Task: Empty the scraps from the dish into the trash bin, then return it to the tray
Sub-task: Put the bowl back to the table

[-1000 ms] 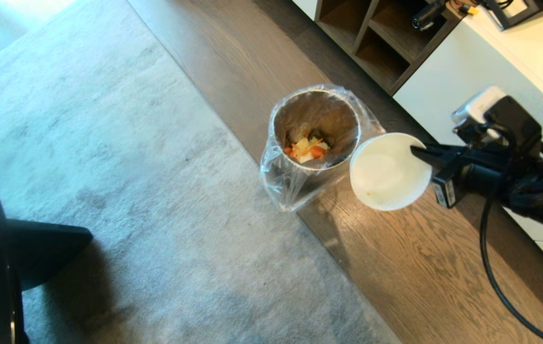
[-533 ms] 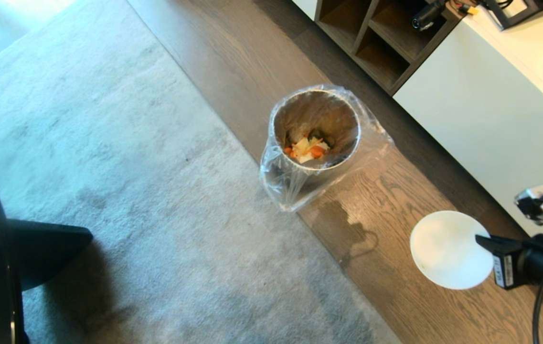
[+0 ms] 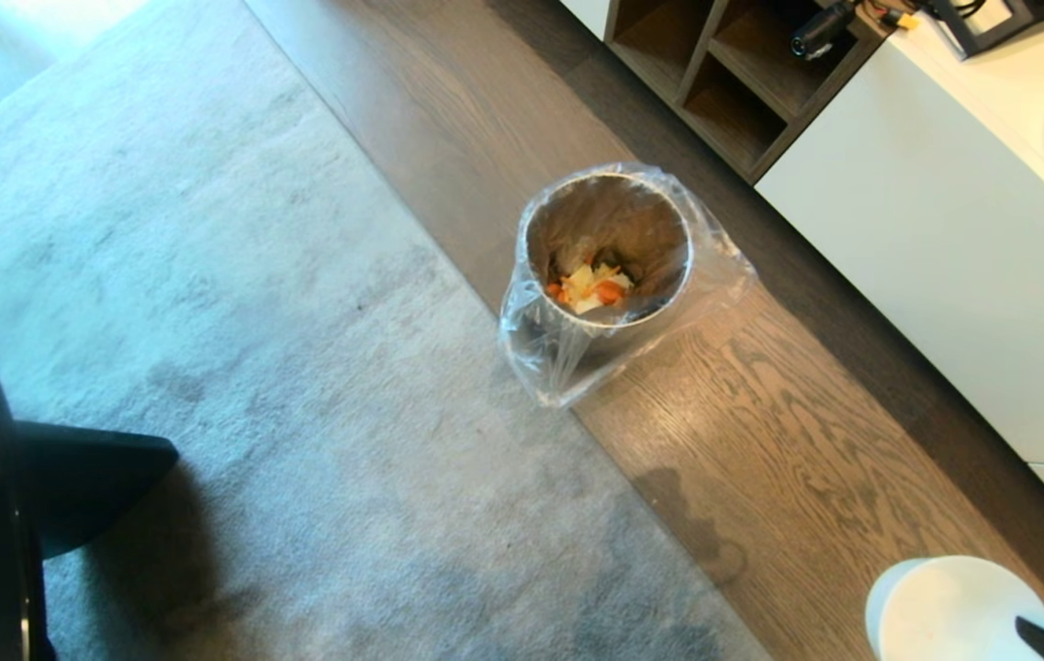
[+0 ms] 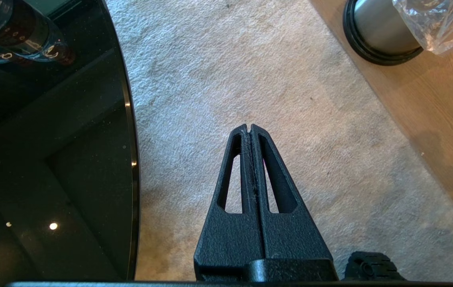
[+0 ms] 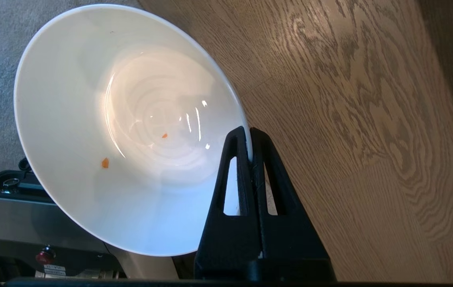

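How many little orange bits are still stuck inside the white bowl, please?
2. One orange fleck sits on the sloping inner wall of the bowl; a smaller fleck lies near the centre of its bottom. The right hand hides part of the rim, so more could be covered.

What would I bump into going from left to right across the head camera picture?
Grey rug → trash bin with scraps inside → white dish → right gripper, pinching the dish's rim.
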Robot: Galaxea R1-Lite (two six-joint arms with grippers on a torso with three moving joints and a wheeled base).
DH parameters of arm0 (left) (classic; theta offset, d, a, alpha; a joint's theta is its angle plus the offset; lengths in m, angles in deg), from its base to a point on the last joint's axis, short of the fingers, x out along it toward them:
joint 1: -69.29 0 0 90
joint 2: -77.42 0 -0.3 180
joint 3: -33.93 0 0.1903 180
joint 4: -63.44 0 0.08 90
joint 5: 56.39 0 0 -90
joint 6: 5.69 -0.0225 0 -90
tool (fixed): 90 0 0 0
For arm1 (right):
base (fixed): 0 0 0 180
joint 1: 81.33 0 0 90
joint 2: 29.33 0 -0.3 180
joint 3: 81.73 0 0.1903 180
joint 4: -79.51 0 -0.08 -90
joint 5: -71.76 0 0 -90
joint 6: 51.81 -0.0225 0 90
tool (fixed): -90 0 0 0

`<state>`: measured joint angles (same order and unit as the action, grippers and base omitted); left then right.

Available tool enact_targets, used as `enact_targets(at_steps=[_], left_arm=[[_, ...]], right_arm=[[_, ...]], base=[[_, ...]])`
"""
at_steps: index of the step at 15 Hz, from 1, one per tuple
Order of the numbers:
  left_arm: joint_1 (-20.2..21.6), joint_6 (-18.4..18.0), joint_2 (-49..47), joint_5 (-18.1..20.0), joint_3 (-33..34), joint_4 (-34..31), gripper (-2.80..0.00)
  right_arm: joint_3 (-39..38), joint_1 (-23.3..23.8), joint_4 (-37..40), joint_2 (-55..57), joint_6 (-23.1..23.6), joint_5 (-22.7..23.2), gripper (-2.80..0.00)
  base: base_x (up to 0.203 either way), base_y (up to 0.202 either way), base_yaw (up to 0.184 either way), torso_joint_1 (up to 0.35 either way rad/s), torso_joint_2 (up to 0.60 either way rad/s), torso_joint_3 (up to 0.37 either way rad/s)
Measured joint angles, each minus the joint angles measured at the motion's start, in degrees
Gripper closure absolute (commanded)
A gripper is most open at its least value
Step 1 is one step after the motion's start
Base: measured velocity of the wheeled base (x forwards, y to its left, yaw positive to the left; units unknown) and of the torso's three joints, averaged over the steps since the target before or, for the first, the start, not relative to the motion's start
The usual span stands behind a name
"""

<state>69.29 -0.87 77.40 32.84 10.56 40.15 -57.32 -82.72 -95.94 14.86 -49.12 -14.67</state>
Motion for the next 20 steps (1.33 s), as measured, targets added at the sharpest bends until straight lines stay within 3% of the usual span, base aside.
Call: enact_targets(at_steps=[5,10,20], left_arm=[[0.0,0.0,0.0,0.0,0.0,0.0,0.0],[0.0,0.0,0.0,0.0,0.0,0.0,0.0],[0.0,0.0,0.0,0.0,0.0,0.0,0.0]], right_arm=[[-0.9,3.0,15.2,-20.5,0.5,0.2,0.0],[-1.0,2.5,16.9,-32.0,0.7,-3.3,0.0],[-1.0,1.7,18.6,-44.1,0.9,-3.5,0.0]], base=[[0.0,0.0,0.0,0.0,0.0,0.0],[0.0,0.0,0.0,0.0,0.0,0.0],[0.0,0.0,0.0,0.0,0.0,0.0]])
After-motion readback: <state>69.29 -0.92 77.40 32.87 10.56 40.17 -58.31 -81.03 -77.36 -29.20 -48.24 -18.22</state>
